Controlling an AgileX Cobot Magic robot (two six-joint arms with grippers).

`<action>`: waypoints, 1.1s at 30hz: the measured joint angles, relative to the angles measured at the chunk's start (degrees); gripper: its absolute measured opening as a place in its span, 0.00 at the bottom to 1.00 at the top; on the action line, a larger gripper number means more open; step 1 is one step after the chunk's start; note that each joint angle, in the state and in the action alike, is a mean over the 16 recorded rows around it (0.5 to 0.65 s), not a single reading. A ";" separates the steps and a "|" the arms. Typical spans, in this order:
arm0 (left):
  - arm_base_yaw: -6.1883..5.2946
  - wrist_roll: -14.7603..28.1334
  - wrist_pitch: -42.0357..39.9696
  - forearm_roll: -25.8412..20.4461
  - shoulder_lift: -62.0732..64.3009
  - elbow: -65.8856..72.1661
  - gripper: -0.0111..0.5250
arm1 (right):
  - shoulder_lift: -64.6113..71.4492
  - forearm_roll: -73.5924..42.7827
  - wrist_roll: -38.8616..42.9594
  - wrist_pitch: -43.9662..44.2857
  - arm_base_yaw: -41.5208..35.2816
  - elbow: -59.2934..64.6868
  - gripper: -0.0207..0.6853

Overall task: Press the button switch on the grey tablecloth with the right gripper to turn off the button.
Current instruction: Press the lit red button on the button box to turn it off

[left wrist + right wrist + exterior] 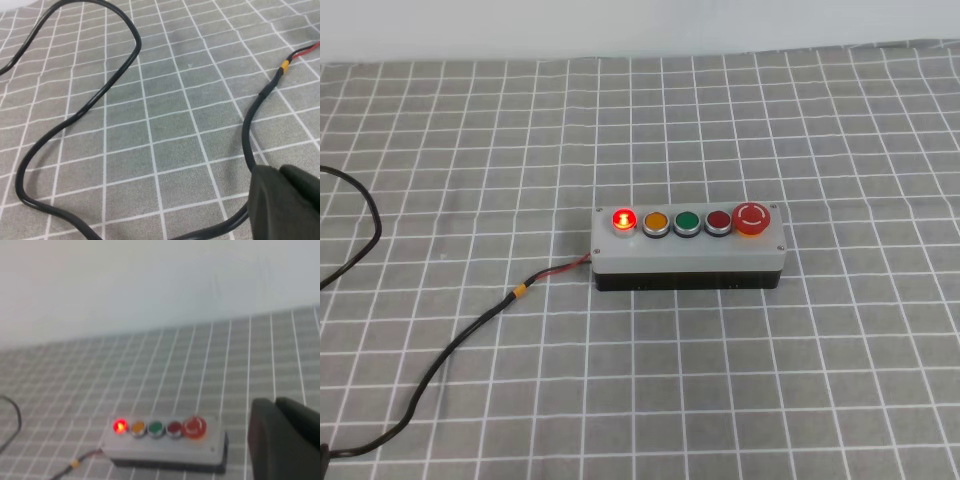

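long light-grey button switch box with a black base [687, 252] lying flat on the grey cloth gridded with thin white lines [800, 380], roughly mid-cloth in the high view, long side running left to right. five round buttons in a row along the box top: at the left end the small bright-red push button with a silver rim [623, 220], glowing; next to it an amber button [655, 222], then a green button [687, 222], then a darker red flat button [718, 222], and at the right end of the box a big red mushroom button on a yellow ring [751, 219]. from the left end of the box, short red wires into a yellow band [519, 291], then a black cable [430, 375] trailing down-left over the cloth, well away from the box, and looping; same cable and band seen close in the left wrist view [75, 117]. pale wall beyond the far edge of the cloth, behind the box. seen from the right wrist, the box [165, 445] low in the picture with the lit button [119, 426] at its left end; right of the box and apart from it, only a dark blurred part of the bulky black right gripper [285, 440], fingers out of sight, so cannot tell whether spread or closed. likewise only a dark corner of the black left gripper [284, 204] beside the cable, far left of the box, opening impossible to judge. neither gripper visible from above, nothing touching the box.
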 joint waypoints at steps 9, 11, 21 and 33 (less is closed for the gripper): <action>0.00 0.00 0.00 0.03 0.00 0.00 0.01 | 12.10 6.70 -1.67 3.38 0.00 -0.56 0.01; 0.00 0.00 0.00 0.03 0.00 0.00 0.01 | 14.94 10.36 -4.46 3.66 0.00 -0.57 0.01; 0.00 0.00 0.00 0.04 0.00 0.00 0.01 | 31.92 38.79 -33.18 6.39 1.55 -2.09 0.01; 0.00 0.00 0.00 0.08 0.00 0.00 0.01 | 52.21 38.33 -45.48 4.24 12.97 -19.56 0.01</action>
